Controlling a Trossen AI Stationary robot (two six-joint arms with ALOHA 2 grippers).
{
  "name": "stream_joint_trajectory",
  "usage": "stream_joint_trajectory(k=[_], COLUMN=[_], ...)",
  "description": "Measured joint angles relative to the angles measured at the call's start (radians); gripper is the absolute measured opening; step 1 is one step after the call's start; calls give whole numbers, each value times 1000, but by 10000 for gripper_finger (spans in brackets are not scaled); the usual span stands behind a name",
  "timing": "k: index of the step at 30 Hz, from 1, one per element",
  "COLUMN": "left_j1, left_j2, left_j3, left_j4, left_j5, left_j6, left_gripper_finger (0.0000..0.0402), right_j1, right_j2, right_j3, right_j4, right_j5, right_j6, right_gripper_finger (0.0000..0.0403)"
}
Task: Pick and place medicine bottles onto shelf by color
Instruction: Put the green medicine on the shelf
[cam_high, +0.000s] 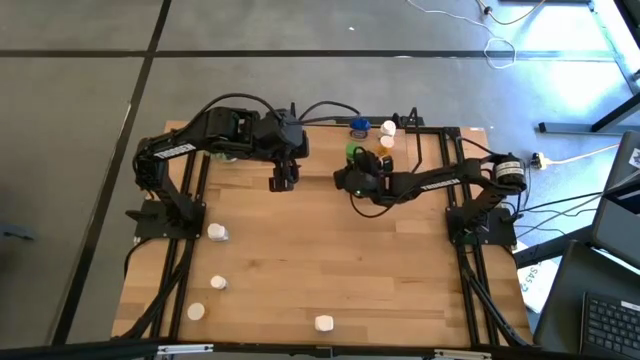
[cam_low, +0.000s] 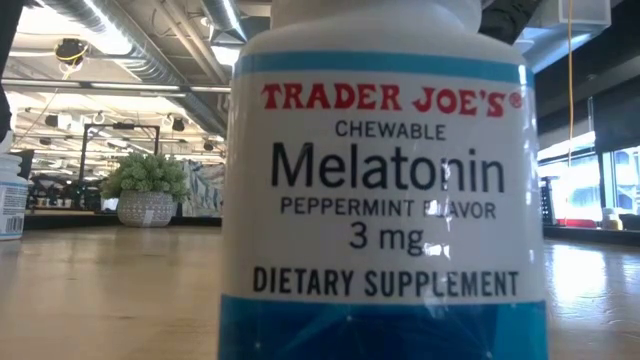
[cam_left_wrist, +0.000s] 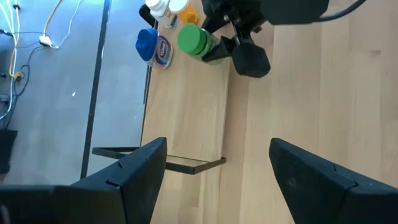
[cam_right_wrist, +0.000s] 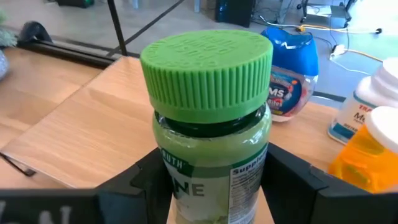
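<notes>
My right gripper (cam_high: 356, 165) is shut on a green bottle with a green cap (cam_right_wrist: 211, 118) near the shelf's (cam_high: 320, 135) middle. A blue bottle (cam_high: 359, 127), a white bottle (cam_high: 389, 128) and an orange bottle (cam_high: 387, 142) stand close beside it on the light-wood shelf board. My left gripper (cam_high: 283, 180) hangs open and empty over the shelf's left end, left of the green bottle (cam_left_wrist: 194, 41). Several white bottles lie on the table near its left and near edges (cam_high: 217, 232). My right gripper pinches the green bottle's body below the cap (cam_right_wrist: 186, 186) between its two fingers (cam_right_wrist: 140, 180), one on each side. The fingers come about level from the table's right side. The bottle is upright, cap up. Its bottom is hidden, so I cannot tell whether it rests on the shelf.
A white Melatonin bottle (cam_low: 385, 180) stands right in front of the low camera and hides most of the table. A potted plant (cam_low: 147, 185) and another bottle (cam_low: 10, 195) show at the left. The shelf's black end frame (cam_left_wrist: 186, 165) is below my left gripper.
</notes>
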Motion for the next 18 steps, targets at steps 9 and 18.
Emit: stream_joint_trajectory(k=[9,18], left_j1=[0,0], left_j2=[0,0], left_j3=[0,0], left_j4=[0,0], left_j5=[0,0], left_j6=[3,6], left_gripper_finger=[279,279], right_j1=[0,0], right_j2=[45,93], right_j3=[0,0], right_j4=[18,24], right_j5=[2,-2], right_j6=[35,76], right_gripper_finger=[202,202])
